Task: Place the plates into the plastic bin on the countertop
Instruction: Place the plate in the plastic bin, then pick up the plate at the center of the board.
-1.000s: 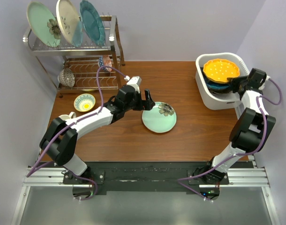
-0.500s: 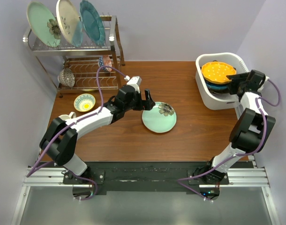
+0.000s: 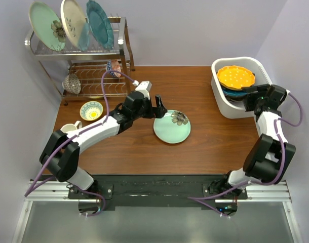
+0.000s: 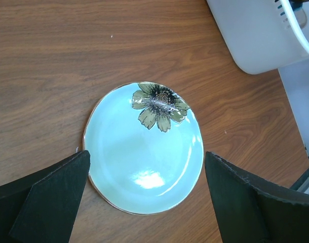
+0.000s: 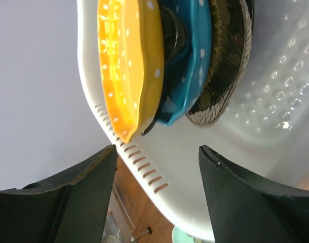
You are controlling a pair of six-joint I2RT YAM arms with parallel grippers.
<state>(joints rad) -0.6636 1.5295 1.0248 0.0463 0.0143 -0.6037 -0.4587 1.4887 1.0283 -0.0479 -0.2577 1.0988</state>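
A pale turquoise plate with a dark flower (image 3: 172,127) (image 4: 144,162) lies flat on the wooden table. My left gripper (image 3: 159,109) (image 4: 147,157) hovers over its left edge, open wide, with nothing between the fingers. The white plastic bin (image 3: 230,109) (image 5: 159,167) stands at the back right. Inside it a yellow scalloped plate (image 3: 236,77) (image 5: 129,61) tops a stack with a blue plate (image 5: 190,61) and a dark patterned plate (image 5: 228,61). My right gripper (image 3: 248,97) (image 5: 157,148) is open at the bin's near right rim, holding nothing.
A chrome wire rack (image 3: 93,50) at the back left carries three large upright plates. A small patterned bowl (image 3: 91,110), a mug (image 3: 68,129) and a metal strainer (image 3: 72,83) sit near the rack. The bin's white wall (image 4: 256,35) shows in the left wrist view.
My right gripper opened and let go of the yellow plate, which settled on the stack. That gripper drew back toward the bin's near rim. The left arm shifted only slightly.
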